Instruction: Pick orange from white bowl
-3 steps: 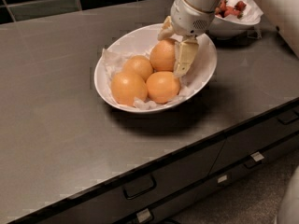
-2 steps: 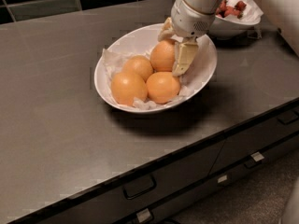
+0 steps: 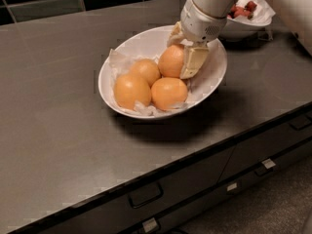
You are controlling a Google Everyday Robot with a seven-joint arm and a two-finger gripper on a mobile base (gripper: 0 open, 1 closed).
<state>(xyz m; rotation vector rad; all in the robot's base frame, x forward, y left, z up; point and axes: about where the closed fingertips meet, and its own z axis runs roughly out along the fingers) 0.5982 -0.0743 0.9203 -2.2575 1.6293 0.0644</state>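
Observation:
The white bowl (image 3: pixel 126 52) sits on the dark counter, lined with crumpled white paper, and holds several oranges. My gripper (image 3: pixel 181 52) reaches down into the bowl's right side from the upper right. Its cream fingers (image 3: pixel 193 61) stand on either side of the rear right orange (image 3: pixel 170 61), one in front at its right and one behind it. That orange looks a little raised above the other three. The three others (image 3: pixel 146 84) lie to the left and front in the bowl.
A second white bowl (image 3: pixel 243 28) with red fruit pieces stands behind my arm at the top right. The counter's front edge runs diagonally across the lower half, with drawers and handles (image 3: pixel 145 195) below it. A dark tiled wall is at the back.
The gripper stays around the rear right orange; the orange and gripper have not risen. The other oranges have shifted slightly.

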